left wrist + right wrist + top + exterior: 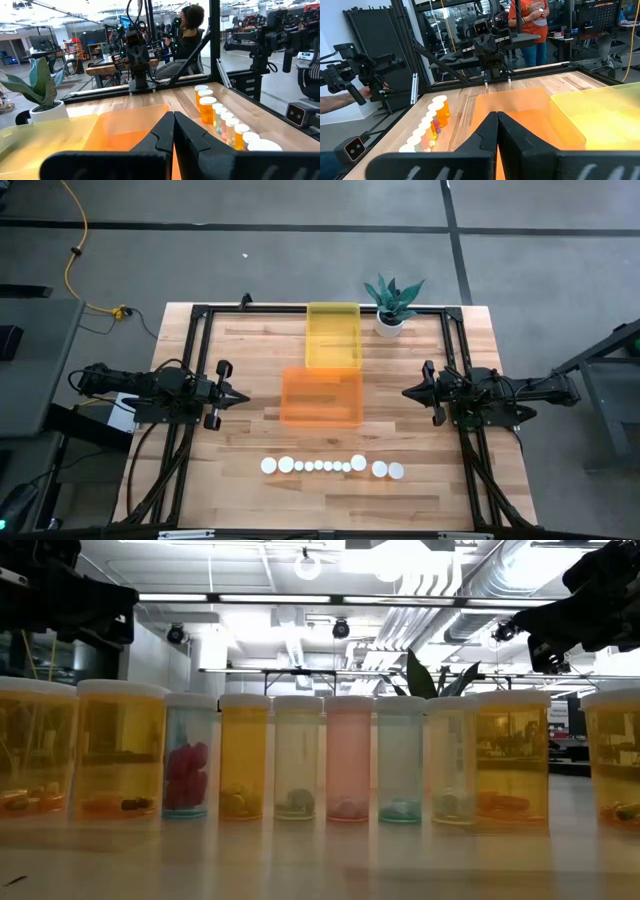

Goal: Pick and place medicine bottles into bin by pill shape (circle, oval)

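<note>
While both arms hang at the table's [250,430] sides, the left gripper [243,395] and right gripper [406,392] have their fingers clenched on nothing, facing each other across the orange bin [320,397]. Beyond it sits the yellow bin [332,333]. Well apart from either gripper, the medicine bottles [330,467] stand in a row along the near edge.
</note>
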You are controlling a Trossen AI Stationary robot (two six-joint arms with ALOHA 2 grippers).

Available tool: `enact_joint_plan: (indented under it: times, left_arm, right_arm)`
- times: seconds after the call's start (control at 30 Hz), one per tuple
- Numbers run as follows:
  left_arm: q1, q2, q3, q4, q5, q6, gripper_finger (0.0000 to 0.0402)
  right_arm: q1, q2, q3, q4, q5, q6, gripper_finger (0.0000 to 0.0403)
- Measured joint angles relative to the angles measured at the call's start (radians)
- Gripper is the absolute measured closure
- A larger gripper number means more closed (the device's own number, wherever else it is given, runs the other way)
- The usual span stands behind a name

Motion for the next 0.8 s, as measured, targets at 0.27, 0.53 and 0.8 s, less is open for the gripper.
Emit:
enact_joint_plan:
  times: [0.27, 0.53, 0.8]
  left_arm:
    - [0.0, 0.0, 0.0, 0.0, 0.0, 0.0, 0.0401]
    - [0.0, 0.0, 0.0, 0.0, 0.0, 0.0, 0.0401]
    - [0.0, 0.0, 0.0, 0.0, -0.005, 0.0, 0.0401]
  right_arm:
    - [0.0, 0.0, 0.0, 0.0, 0.0, 0.0, 0.0403]
    - [0.0, 0.0, 0.0, 0.0, 0.0, 0.0, 0.0403]
    - [0.0, 0.0, 0.0, 0.0, 0.0, 0.018, 0.0403]
